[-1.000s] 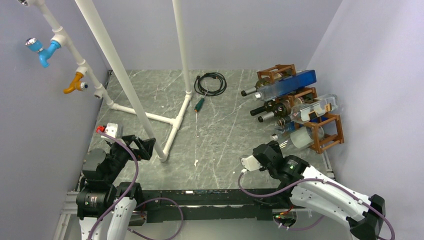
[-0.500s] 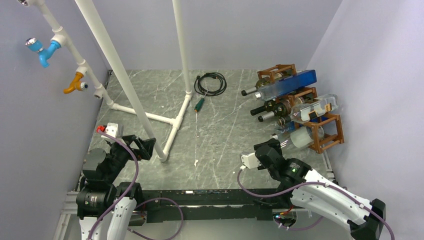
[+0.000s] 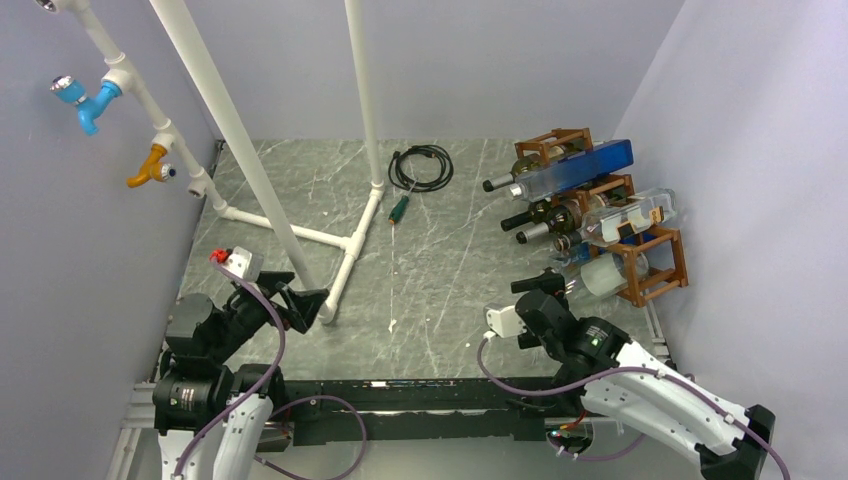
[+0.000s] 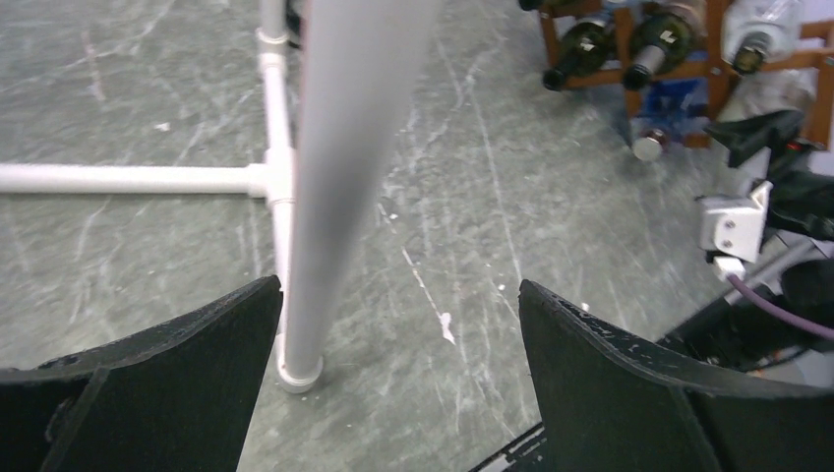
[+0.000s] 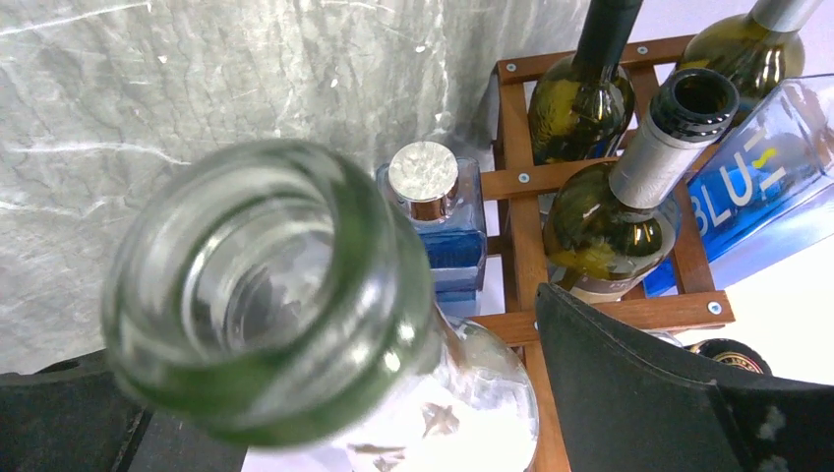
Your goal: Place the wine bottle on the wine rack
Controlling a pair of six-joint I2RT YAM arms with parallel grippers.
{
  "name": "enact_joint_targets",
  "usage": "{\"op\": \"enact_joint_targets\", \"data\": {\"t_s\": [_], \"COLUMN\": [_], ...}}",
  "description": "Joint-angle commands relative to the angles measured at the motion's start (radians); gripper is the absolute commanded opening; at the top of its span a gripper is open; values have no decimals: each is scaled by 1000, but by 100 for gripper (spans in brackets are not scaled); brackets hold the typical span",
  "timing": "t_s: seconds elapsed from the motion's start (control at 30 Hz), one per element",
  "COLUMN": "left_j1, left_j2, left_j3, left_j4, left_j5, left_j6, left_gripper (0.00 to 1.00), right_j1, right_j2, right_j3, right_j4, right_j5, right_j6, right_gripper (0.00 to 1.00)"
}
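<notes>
Right wrist view: the right gripper (image 5: 325,339) has just sprung apart, its fingers now clear of the neck of the clear wine bottle (image 5: 285,295) (a second ago they were closer in). The bottle lies in the wine rack (image 5: 511,182), in the lowest cell at right of the top view. Placement isn't finished yet. The left gripper (image 4: 398,285) stands apart, empty.

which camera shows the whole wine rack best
Top external: the whole wine rack shows, all its cells. Right wrist catches only a few cells behind a clear bottle; left wrist crops it at the top edge.
</notes>
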Motion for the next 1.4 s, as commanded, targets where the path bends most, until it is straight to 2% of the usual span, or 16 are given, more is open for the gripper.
{"op": "enact_joint_targets", "data": {"t_s": [0.0, 0.17, 0.4, 0.53, 0.7, 0.8, 0.93, 1.0, 1.1, 1.2, 1.23, 1.3, 1.37], "left_j1": [-11, -14, -15, -17, -41, -122, -291, -437, -729, -1013, -1071, -1134, -1152], "left_j2": [9, 13, 32, 52, 82, 96, 159, 212, 308, 465, 512, 614, 707], "left_j3": [44, 39, 25, 15, -21, -21, -35, -22, -3, 36, 48, 61, 61], "left_j4": [77, 123, 204, 277, 387, 381, 422, 427, 469, 530, 557, 634, 730], "left_j5": [187, 347, 452, 491, 492, 372, 215, 48, -219, -478, -562, -639, -655], "left_j6": [25, -15, -91, -147, -246, -248, -257, -234, -192, -155, -154, -164, -189], "left_gripper": [96, 96, 100, 100, 100, 96, 96, 96, 96, 97, 98, 99, 99], "right_j1": [-1, -1, -1, -2, -3, -3, -3, -3, -3, -3, -3, -3, -3], "right_j2": [-28, -55, -125, -183, -223, -259, -288, -277, -195, -87, -51, 6, 40], "right_j3": [75, 152, 268, 292, 315, 367, 438, 461, 527, 627, 651, 671, 652], "right_j4": [-34, -76, -232, -323, -348, -269, -76, 0, 54, 26, 5, -21, -16], "right_j5": [-63, -161, -371, -411, -410, -385, -335, -295, -167, -21, 18, 111, 238], "right_j6": [23, 46, 72, 66, 104, 200, 443, 562, 729, 915, 957, 1025, 1072], "right_gripper": [99, 100, 100, 100, 100, 100, 100, 100, 100, 100, 100, 100, 100]}}
